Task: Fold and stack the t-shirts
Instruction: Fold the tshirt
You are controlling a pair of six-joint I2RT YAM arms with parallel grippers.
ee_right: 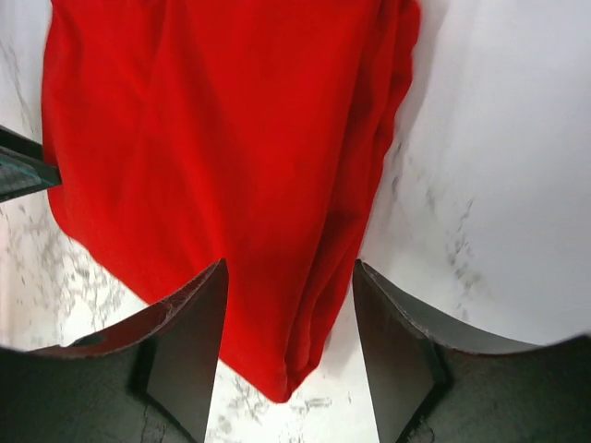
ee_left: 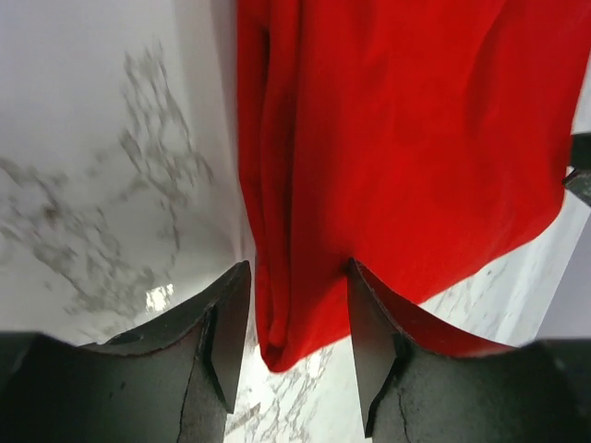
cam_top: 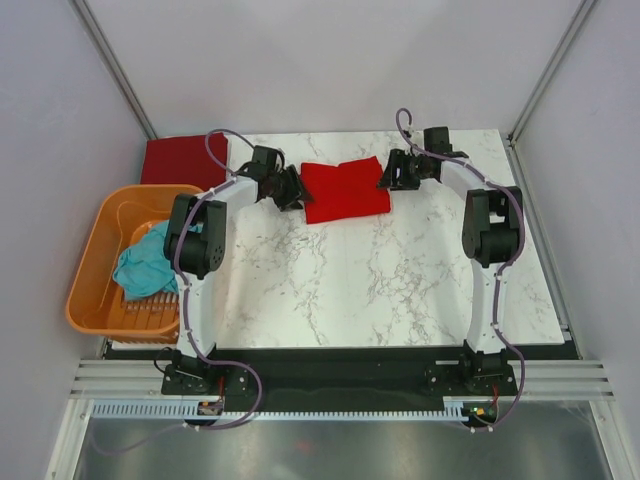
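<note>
My white marble counter (cam_top: 400, 290) has an orange plastic basket (cam_top: 90, 290) at its left side, crumpled teal t-shirt (cam_top: 145, 265) inside. A folded maroon t-shirt (cam_top: 175, 160) sits far-left. The bright red t-shirt (cam_top: 343, 190) lies folded mid-back, with my left tool (cam_top: 290, 190) and right tool (cam_top: 390, 175) at its ends, both open and holding nothing.

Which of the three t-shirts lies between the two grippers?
The bright red t-shirt; the maroon t-shirt lies at the far-left corner, the teal t-shirt in the orange basket.
</note>
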